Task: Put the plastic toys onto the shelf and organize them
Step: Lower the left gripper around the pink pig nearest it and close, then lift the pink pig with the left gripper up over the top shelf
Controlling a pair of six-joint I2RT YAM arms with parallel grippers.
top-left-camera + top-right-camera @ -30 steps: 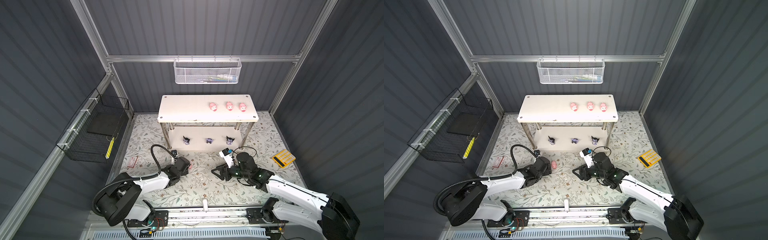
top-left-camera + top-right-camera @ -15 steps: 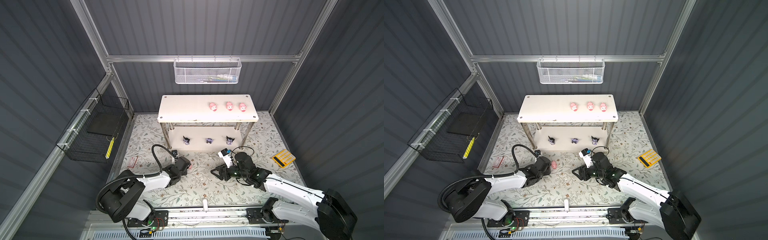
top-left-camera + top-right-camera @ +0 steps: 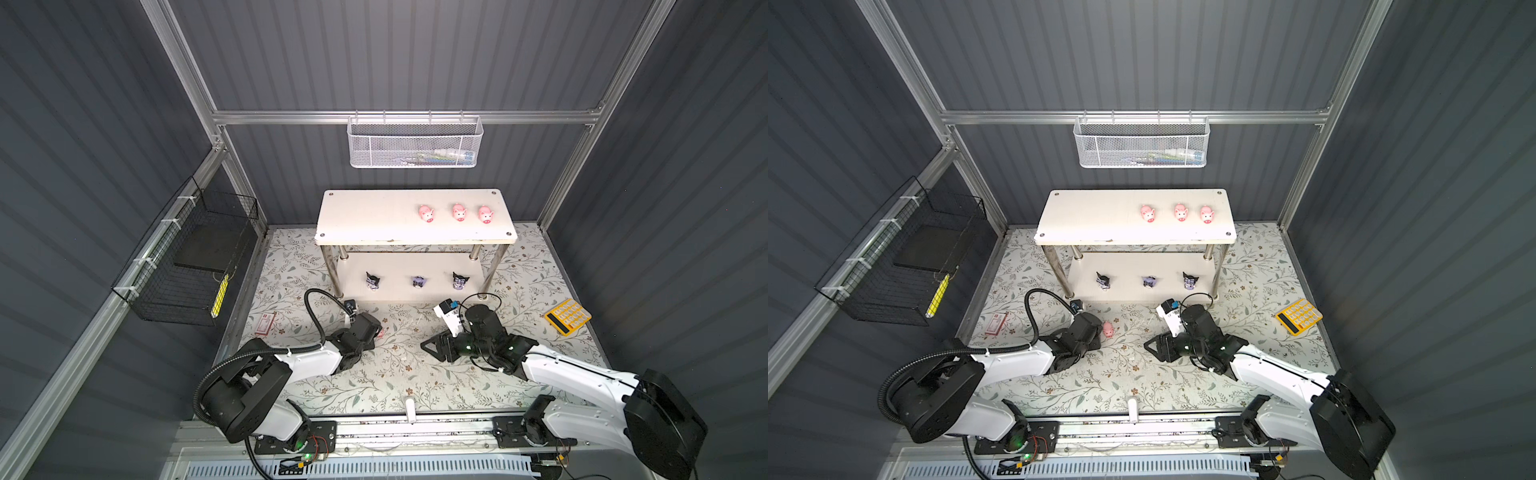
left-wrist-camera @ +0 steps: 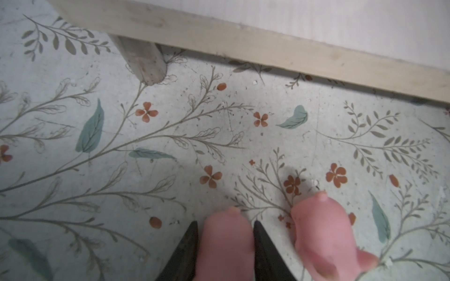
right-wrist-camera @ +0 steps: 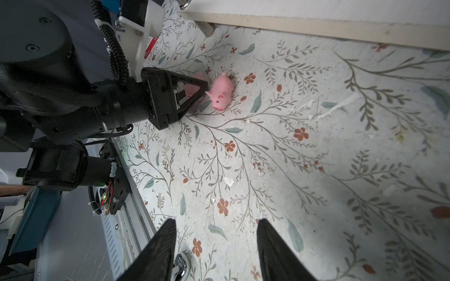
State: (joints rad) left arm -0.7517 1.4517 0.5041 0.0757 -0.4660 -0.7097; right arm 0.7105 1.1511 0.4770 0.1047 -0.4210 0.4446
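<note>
In the left wrist view my left gripper (image 4: 225,222) is closing on a pink pig (image 4: 225,245) lying on the floral mat, one black finger on each side. A second pink pig (image 4: 326,233) lies loose right beside it and also shows in a top view (image 3: 1108,329) and the right wrist view (image 5: 220,93). My right gripper (image 5: 215,243) hovers open and empty over the mat. The white shelf (image 3: 374,216) carries three pigs (image 3: 459,212) on its top board. Three dark eared figures (image 3: 418,281) stand on its lower board.
A yellow calculator (image 3: 567,316) lies on the mat at the right. A red-and-white card (image 3: 265,324) lies at the left. A white mesh basket (image 3: 413,141) hangs on the back wall and a black wire basket (image 3: 187,257) on the left wall.
The left gripper's jaws have drawn together around the pig on the mat. The right arm has barely shifted.
</note>
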